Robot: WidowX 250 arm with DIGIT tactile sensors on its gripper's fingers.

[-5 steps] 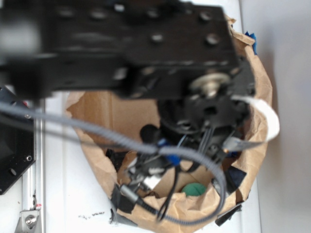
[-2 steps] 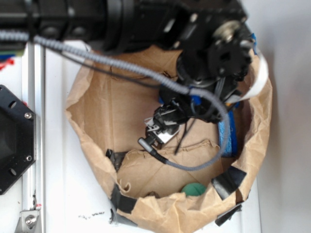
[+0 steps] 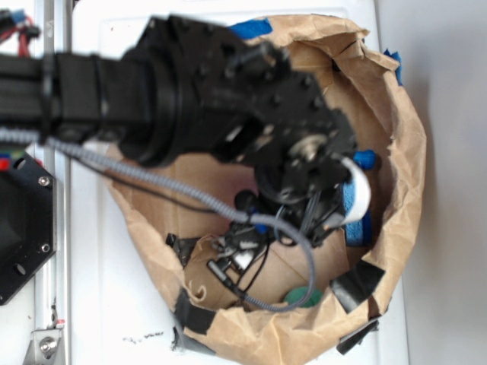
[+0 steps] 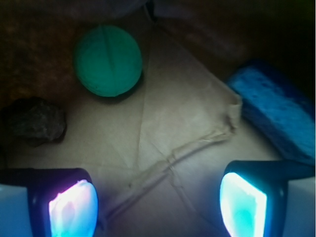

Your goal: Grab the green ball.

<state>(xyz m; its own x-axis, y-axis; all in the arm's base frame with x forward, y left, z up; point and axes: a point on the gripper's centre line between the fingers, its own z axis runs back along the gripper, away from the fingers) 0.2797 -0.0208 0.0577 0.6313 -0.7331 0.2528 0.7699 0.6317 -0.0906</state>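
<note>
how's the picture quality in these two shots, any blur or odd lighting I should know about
Exterior view: the arm up close is soft and out of focus, the paper bag rim sharper, daylight even; the green ball is half hidden by a cable. Wrist view: dim inside the bag with dark corners, the ball and blue sponge slightly soft, and the open gripper pads glow cyan and purple.

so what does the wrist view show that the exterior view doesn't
Only the wrist view shows the tool open, its fingertips apart over bare paper, a dark rock-like lump, and the whole green ball untouched ahead of them. Only the exterior view shows the robot arm, its grey cable, the paper bag's rim and black tape. Both show the ball, the blue sponge and the brown paper floor.
</note>
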